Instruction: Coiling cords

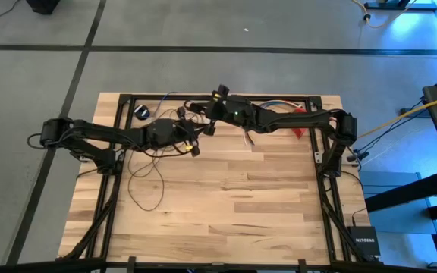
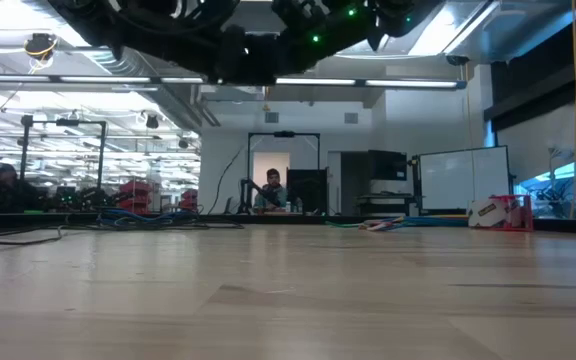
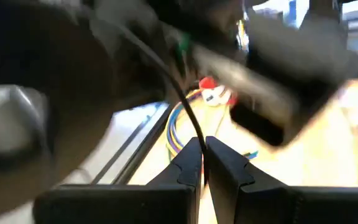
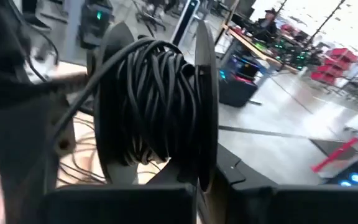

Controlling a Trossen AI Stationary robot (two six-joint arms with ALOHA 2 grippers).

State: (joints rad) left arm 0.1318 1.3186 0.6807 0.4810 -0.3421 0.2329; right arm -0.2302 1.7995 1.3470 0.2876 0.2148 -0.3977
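Observation:
The cord is a thin dark wire. Part of it lies in loose loops (image 1: 146, 179) on the wooden table, with its small black round puck (image 1: 143, 112) at the far left. More of it is wound on a black spool (image 4: 157, 106). My left gripper (image 3: 202, 149) hangs over the table's far middle, shut on a strand of cord. My right gripper (image 4: 199, 186), just beyond it toward the far edge (image 1: 212, 108), is shut on the spool. My left gripper pinches a single strand of the cord (image 3: 196, 134) between its two fingertips. The fingers come nearly level. From the pinch the strand rises clear of the table toward the spool. My right gripper grips the spool by the lower rim of one flange (image 4: 202, 163), pinched between its fingers. The spool stands above the fingers, lifted clear of the table, with the wound cord beside that flange.
A bundle of multicoloured wires (image 1: 279, 106) and a red object (image 1: 300, 129) lie at the far right of the table. Black frame rails (image 1: 116, 114) border the table. A yellow cable (image 1: 400, 121) runs off to the right. The near half of the tabletop (image 1: 234, 220) is bare wood.

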